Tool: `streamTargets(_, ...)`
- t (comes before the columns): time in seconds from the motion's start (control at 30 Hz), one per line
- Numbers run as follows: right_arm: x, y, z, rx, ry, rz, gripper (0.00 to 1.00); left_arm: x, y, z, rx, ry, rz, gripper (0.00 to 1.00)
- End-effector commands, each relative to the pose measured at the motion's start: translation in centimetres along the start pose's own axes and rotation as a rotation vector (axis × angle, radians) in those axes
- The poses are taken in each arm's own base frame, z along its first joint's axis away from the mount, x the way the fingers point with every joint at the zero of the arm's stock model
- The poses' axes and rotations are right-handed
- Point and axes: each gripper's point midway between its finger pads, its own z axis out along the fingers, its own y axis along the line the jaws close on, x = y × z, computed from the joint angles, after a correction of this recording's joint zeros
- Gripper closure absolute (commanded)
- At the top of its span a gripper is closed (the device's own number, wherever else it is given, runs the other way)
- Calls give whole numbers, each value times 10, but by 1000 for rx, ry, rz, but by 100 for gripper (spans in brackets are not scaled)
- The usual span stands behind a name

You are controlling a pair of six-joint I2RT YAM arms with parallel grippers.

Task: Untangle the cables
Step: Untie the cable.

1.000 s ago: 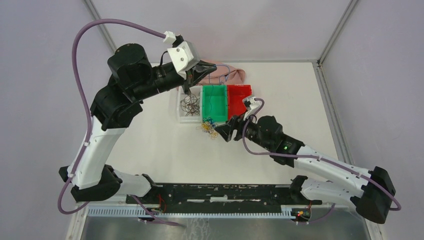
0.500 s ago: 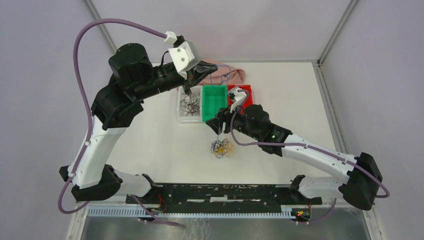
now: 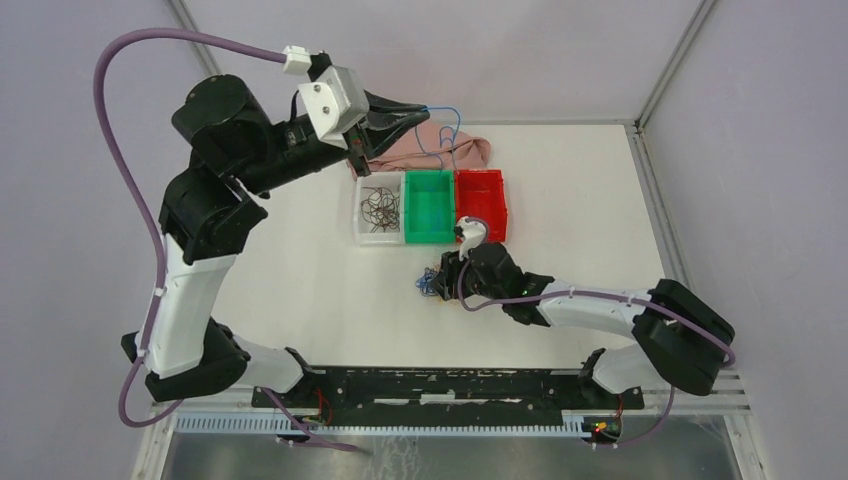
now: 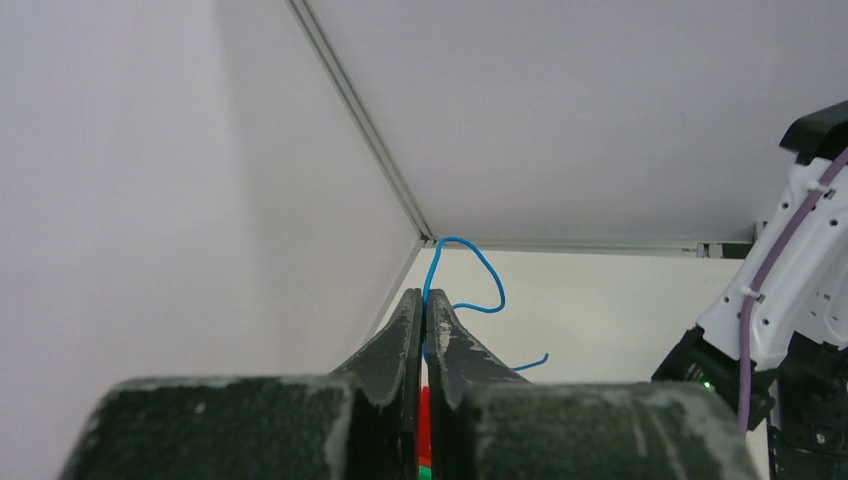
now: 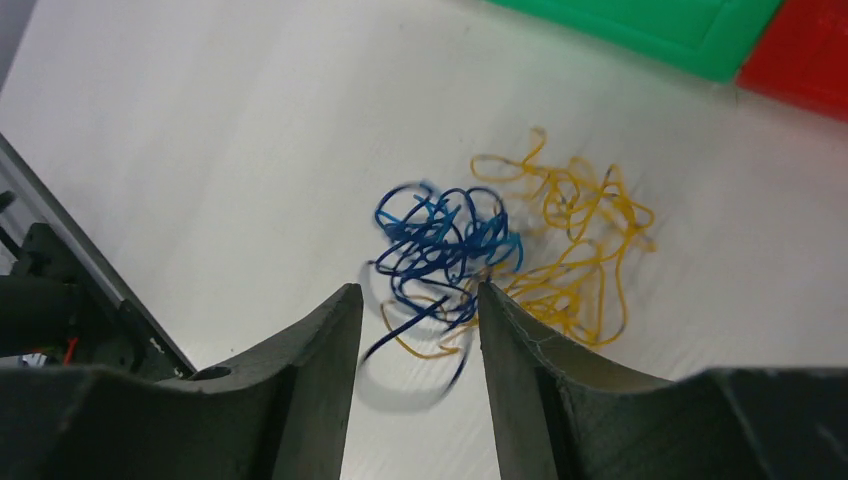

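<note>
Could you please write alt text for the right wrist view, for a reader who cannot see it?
The right gripper, jaws apart, hangs over a tangle of blue wires and yellow-orange wires on the white table. Corners of a green bin and a red bin show at top right.

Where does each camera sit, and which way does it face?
Top external: fixed above and behind the arm bases, looking down on the table; both arms show whole.
Left wrist: held high at the far side, facing the enclosure walls; the shut left gripper shows, pinching a blue cable.
Right wrist: low, facing down at the cable tangle; the open right gripper shows, straddling its near edge.
Shared: top and left wrist show the blue cable; top and right wrist show the tangle and green bin.
</note>
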Motion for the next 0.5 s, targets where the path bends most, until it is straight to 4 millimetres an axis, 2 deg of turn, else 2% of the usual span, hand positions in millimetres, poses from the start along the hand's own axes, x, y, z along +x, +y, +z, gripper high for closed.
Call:
streamTargets(0.0, 2, -2, 11, -2, -50, 54, 48, -49, 9, -12, -37, -146, 67, 97)
streamTargets(0.13, 23, -16, 14, 28, -26, 76, 48, -69, 24, -19, -120, -210, 109, 97)
streamTargets(0.27, 26, -19, 9, 34, -30, 85, 47, -77, 39, -21, -199, -238, 152, 97)
streamTargets(0.33, 19, -15, 5, 24, -45, 88, 47, -71, 41, -18, -203, -221, 160, 97)
streamTargets(0.47, -2, -6, -10, 1, -95, 87, 46, -42, 37, -9, -188, -156, 153, 97)
